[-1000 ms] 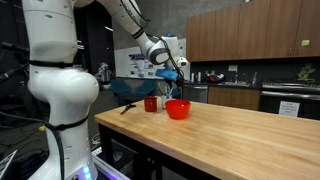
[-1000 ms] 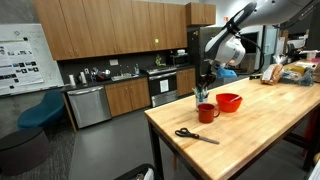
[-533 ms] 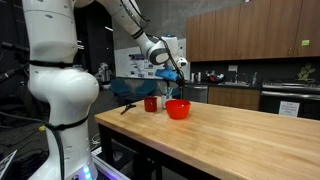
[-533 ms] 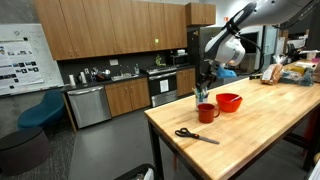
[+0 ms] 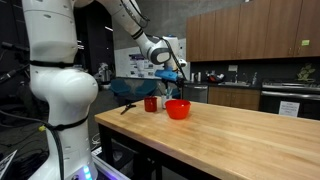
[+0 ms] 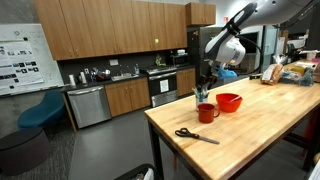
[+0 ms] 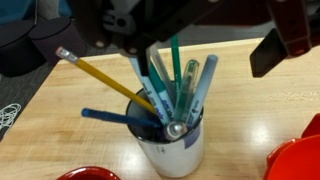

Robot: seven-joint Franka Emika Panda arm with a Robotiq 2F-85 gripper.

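- The long butcher-block wooden table (image 6: 250,135) carries everything.
- The black robot gripper (image 7: 165,40) hangs directly over the cup, jaws spread wide, holding nothing.
- The round red bowl (image 6: 228,102) sits near the cup.
- The red mug (image 6: 206,113) stands just beside the cup.
- The white cylindrical cup (image 7: 170,152) stands upright near the table's end, holding teal pens (image 7: 176,75) and a yellow pencil (image 7: 105,75).
- The black-handled scissors (image 6: 196,135) lie apart.

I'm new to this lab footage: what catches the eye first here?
The open gripper hangs right above a white cup crammed with teal pens and a yellow pencil. Beside it on the wooden table sit a red bowl and a red mug.
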